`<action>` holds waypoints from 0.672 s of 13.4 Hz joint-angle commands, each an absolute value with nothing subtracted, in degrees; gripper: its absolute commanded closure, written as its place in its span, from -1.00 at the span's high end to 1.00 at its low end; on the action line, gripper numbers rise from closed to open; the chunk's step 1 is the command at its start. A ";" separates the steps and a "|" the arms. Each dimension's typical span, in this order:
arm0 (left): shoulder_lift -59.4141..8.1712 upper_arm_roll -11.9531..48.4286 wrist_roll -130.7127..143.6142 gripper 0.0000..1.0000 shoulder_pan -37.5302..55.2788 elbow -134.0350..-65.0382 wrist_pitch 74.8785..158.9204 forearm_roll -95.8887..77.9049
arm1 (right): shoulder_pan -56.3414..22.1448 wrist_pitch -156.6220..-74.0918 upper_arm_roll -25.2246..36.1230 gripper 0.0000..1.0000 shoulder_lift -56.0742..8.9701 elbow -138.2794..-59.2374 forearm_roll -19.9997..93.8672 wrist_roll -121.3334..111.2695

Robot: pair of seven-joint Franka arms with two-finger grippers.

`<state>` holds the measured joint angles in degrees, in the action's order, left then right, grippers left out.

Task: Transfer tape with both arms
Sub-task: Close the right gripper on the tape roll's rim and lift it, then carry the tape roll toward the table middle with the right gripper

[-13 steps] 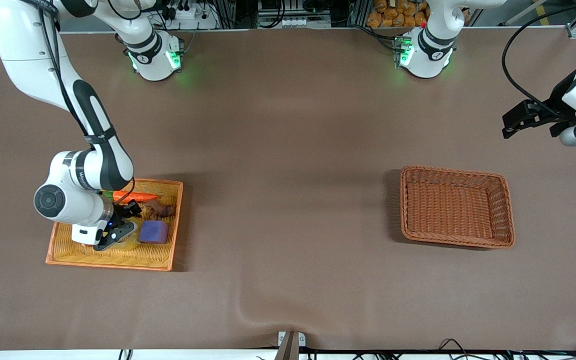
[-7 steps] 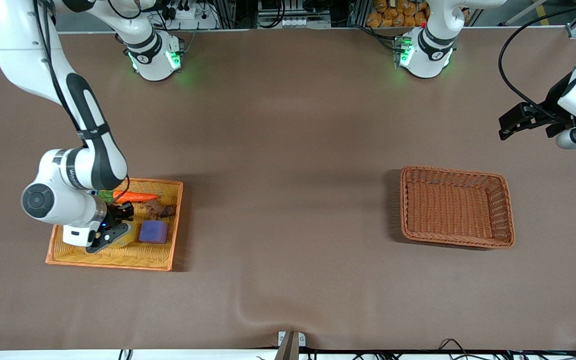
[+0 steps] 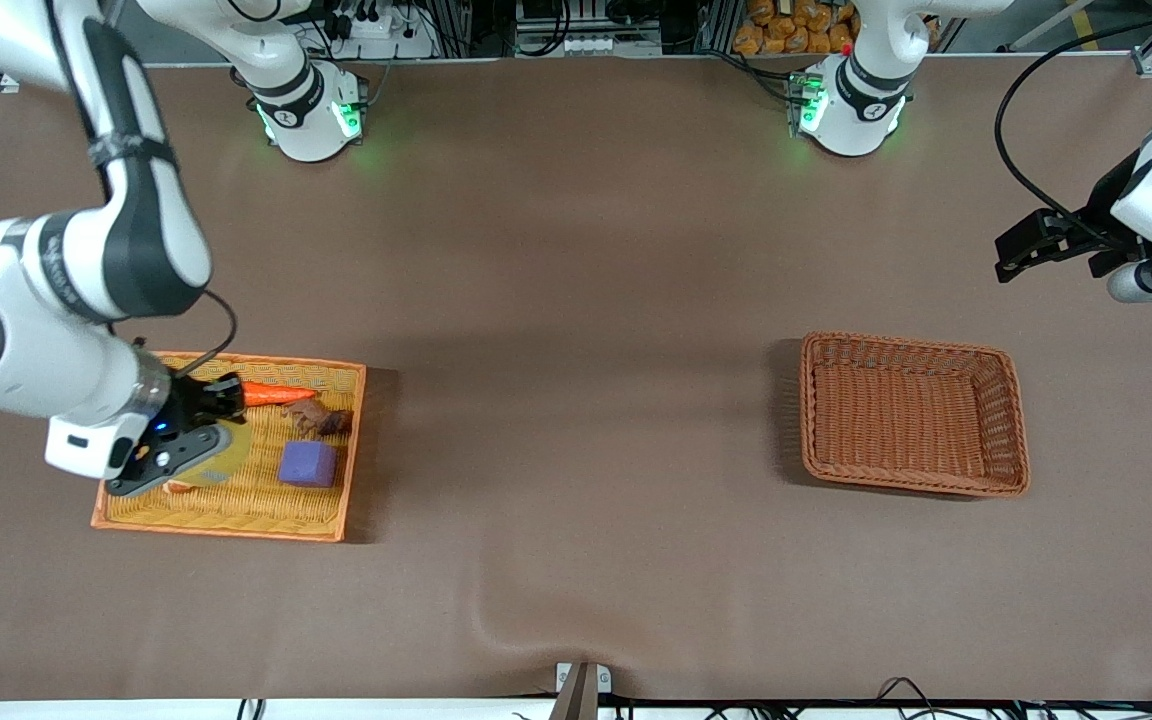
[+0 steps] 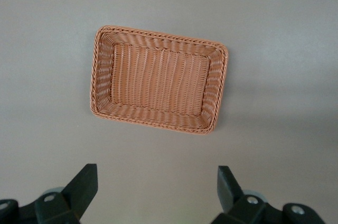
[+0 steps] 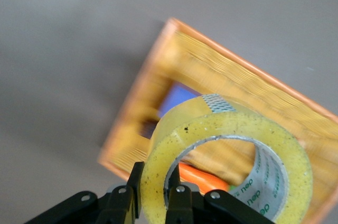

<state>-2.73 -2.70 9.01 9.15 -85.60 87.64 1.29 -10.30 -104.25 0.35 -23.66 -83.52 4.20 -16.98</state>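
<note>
The tape [image 5: 232, 145], a yellowish translucent roll with a wide hollow centre, hangs in my right gripper [image 5: 157, 182], whose two fingers pinch one wall of the ring. In the front view the tape [image 3: 221, 455] and right gripper [image 3: 186, 440] are up over the orange tray [image 3: 351, 450] at the right arm's end of the table. My left gripper [image 3: 1021, 245] is open and empty, up in the air near the left arm's end, above the table beside the brown wicker basket [image 3: 911, 415]. Its fingers [image 4: 84, 182] stand wide apart, with the basket [image 4: 158, 78] below.
The orange tray holds a purple cube [image 3: 308, 464], an orange carrot [image 3: 276, 394] and a small brown item [image 3: 321, 421]. The brown wicker basket shows nothing in it. A cable runs from the left arm's wrist.
My right gripper has risen from the tray with the tape in it and shifted toward the right arm's end. The left gripper has drifted slightly.
</note>
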 commanded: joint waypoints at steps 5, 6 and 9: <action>-2.99 -2.37 10.11 1.00 9.05 -84.73 86.84 2.55 | -34.60 -118.01 1.05 -1.00 -37.06 -75.87 9.23 23.24; -2.99 -2.37 10.11 1.00 9.05 -84.73 86.84 2.55 | -38.02 -120.82 1.49 -1.00 -40.05 -74.02 9.05 29.21; -2.99 -1.76 10.28 1.00 9.32 -84.81 86.84 2.64 | -41.83 -127.34 1.58 -1.00 -47.79 -69.89 8.79 38.39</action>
<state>-2.78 -2.59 9.01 9.14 -85.56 87.64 1.29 -41.20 -126.89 0.54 -41.99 -76.83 8.84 34.27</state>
